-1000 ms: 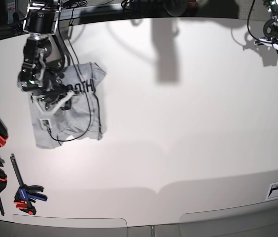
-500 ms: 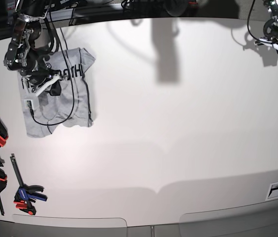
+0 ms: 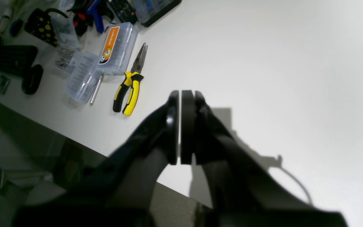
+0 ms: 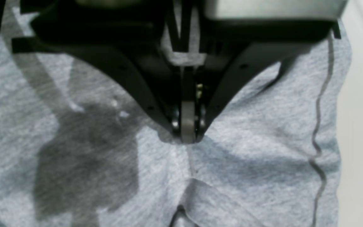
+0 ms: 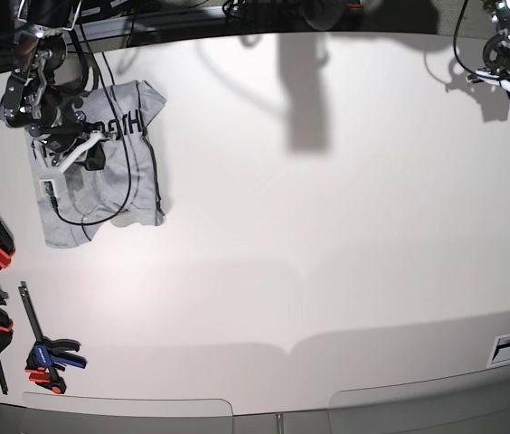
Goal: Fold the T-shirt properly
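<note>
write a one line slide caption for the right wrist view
Right gripper shut, pinching a fold of the grey T-shirt near its middle.

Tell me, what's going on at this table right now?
A two-armed robot is folding a grey T-shirt, which lies in a compact bundle at the table's far corner. The right hand is shut, pressing on or pinching the cloth; which one is unclear. The left hand is shut and empty, parked over bare table near yellow-handled pliers and plastic parts boxes.
</note>
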